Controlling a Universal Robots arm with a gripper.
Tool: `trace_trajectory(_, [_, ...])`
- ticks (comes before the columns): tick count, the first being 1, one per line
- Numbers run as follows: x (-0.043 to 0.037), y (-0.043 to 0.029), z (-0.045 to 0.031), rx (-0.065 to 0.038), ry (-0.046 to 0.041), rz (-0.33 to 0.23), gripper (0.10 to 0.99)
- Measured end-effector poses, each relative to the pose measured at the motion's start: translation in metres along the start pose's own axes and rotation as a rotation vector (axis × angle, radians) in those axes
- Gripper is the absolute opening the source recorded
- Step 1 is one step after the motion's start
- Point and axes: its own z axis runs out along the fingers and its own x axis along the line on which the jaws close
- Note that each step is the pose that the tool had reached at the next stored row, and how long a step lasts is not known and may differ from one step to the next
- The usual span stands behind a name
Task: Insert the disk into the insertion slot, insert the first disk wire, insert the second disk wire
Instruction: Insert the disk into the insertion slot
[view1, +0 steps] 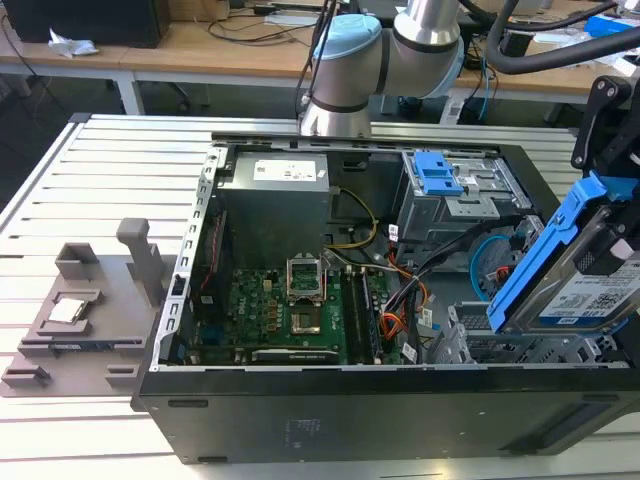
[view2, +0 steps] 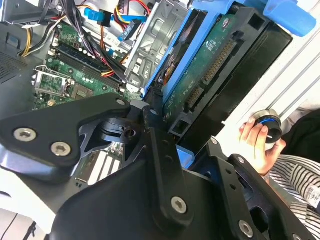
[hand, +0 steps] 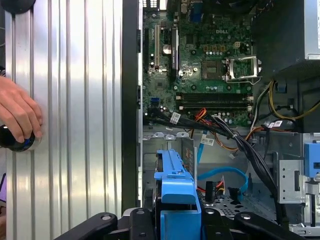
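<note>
My gripper (view1: 618, 228) is shut on the disk (view1: 585, 295), a grey drive with a white label in a blue carrier. It holds the drive tilted above the case's front corner at the exterior view's right. Just below sits the insertion slot (view1: 480, 342), a low perforated grey cage. In the first wrist view the carrier (hand: 175, 192) stands between the black fingers (hand: 135, 220) over the cage floor (hand: 227, 204). The second wrist view shows the disk's green underside (view2: 210, 65). The second disk wire (hand: 225, 175), a blue loop, lies in the bay, with the red first disk wire (hand: 201, 189) beside it.
The open case (view1: 300, 400) lies on a slatted metal table (view1: 60, 200), motherboard (view1: 280, 305) in its middle. A taller cage with a blue latch (view1: 440, 175) stands behind the slot. A grey fixture (view1: 90, 300) sits at the exterior view's left. A person's hand (hand: 17, 115) rests on a knob.
</note>
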Motion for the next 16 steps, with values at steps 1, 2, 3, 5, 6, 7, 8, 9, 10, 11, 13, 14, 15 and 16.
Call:
trace_trajectory(1, [0.0000,0.0000,0.0011,0.000,0.0001,0.000,0.365])
trace_trajectory(2, [0.0000,-0.0001,0.0020,0.000,0.0001,0.000,0.365])
trace_trajectory(3, [0.0000,-0.0001,0.0032,0.000,0.0000,0.000,0.365])
trace_trajectory(5, [0.0000,-0.0002,0.0053,0.000,0.0000,0.000,0.365])
trace_trajectory(6, [0.0000,-0.0003,0.0060,0.000,0.0001,0.000,0.365])
trace_trajectory(7, [0.0000,-0.0003,0.0063,0.000,0.0001,0.000,0.365])
trace_trajectory(8, [0.0000,-0.0003,0.0067,0.000,0.0001,0.000,0.365])
trace_trajectory(9, [0.0000,-0.0003,0.0074,0.000,0.0001,0.000,0.365])
trace_trajectory(10, [0.0000,-0.0004,0.0084,0.000,0.0001,0.000,0.365])
trace_trajectory(11, [0.0000,-0.0004,0.0090,0.000,0.0000,0.000,0.365])
trace_trajectory(13, [-0.0001,-0.0004,0.0108,0.000,0.0001,0.000,0.365])
trace_trajectory(14, [0.0000,0.0002,0.0114,0.000,0.0000,0.000,0.365])
trace_trajectory(15, [-0.0001,0.0006,0.0117,0.000,-0.0001,0.000,0.365])
trace_trajectory(16, [-0.0008,0.0013,0.0120,0.000,0.0000,0.000,0.365])
